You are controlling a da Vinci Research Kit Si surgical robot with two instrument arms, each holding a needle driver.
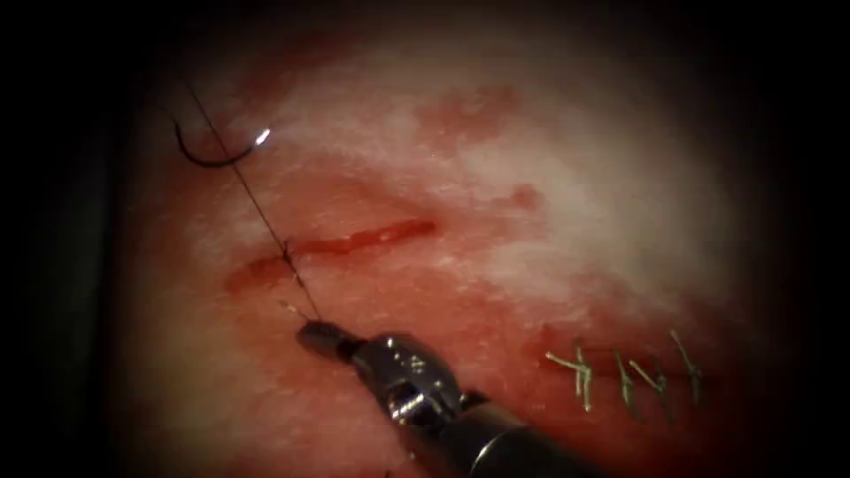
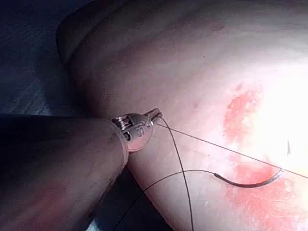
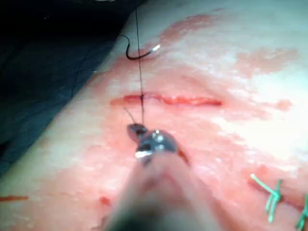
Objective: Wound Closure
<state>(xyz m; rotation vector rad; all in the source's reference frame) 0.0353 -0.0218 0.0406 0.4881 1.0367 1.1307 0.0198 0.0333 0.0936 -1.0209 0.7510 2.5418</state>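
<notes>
Your right tool (image 1: 312, 335) sits just below the cut (image 1: 332, 245), jaws pressed together, pinching the thread (image 1: 261, 212). From there the thread runs taut up across the cut, through a small dark knot (image 1: 287, 257) at its left part, and on toward the upper left. A short pale thread end (image 1: 292, 307) lies beside your jaws. The needle (image 1: 217, 155) lies free on the tissue (image 1: 531, 177) above and left of the cut, not in the tissue, its bright tip to the right. Your left tool (image 2: 156, 115) has its jaws closed on the thread, off the tissue's edge. Green stitches (image 1: 620, 372) cross an older cut at lower right. An "S" is readable on your left tool's wrist.
</notes>
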